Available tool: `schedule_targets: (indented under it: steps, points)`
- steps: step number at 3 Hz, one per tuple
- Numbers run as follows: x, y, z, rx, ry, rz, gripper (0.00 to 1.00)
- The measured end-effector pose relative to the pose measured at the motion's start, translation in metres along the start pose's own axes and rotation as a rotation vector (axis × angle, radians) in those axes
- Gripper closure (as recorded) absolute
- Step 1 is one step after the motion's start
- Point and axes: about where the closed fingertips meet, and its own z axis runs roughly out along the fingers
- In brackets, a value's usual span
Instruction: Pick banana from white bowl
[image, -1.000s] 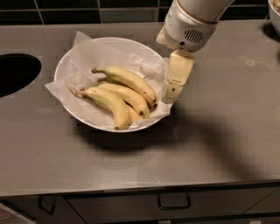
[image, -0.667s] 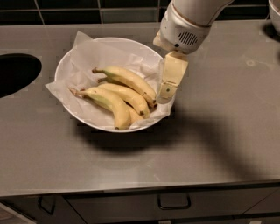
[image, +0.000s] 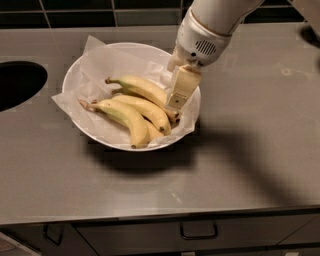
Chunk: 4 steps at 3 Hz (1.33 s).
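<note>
Grey countertop (image: 240, 165); white bowl (image: 77, 75) sits upper centre of frame. Your gripper (image: 178, 98) hangs at the bowl's right side, over the dark end of the banana (image: 142, 87), rearmost of four. Grip state: open.

One camera looking down steeply from the front edge of the tabletop (image: 240, 165), sitting fairly near, gripper (image: 176, 102) hanging over the white bowl (image: 131, 45)

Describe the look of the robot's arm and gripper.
The arm is a glossy white, rounded housing with a small dark vent grille and a thin tan band. The gripper below it is cream-coloured and blocky, hanging over the right side of the white bowl. No cables show.
</note>
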Motion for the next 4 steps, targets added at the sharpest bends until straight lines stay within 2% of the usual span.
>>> schedule_targets:
  steps: [1,2,3,4]
  points:
    - [0.000,0.000,0.000,0.000,0.000,0.000,0.08]
    - [0.000,0.000,0.000,0.000,0.000,0.000,0.00]
    - [0.000,0.000,0.000,0.000,0.000,0.000,0.00]
    - [-0.022,-0.003,0.019,-0.041,-0.014,-0.040,0.07]
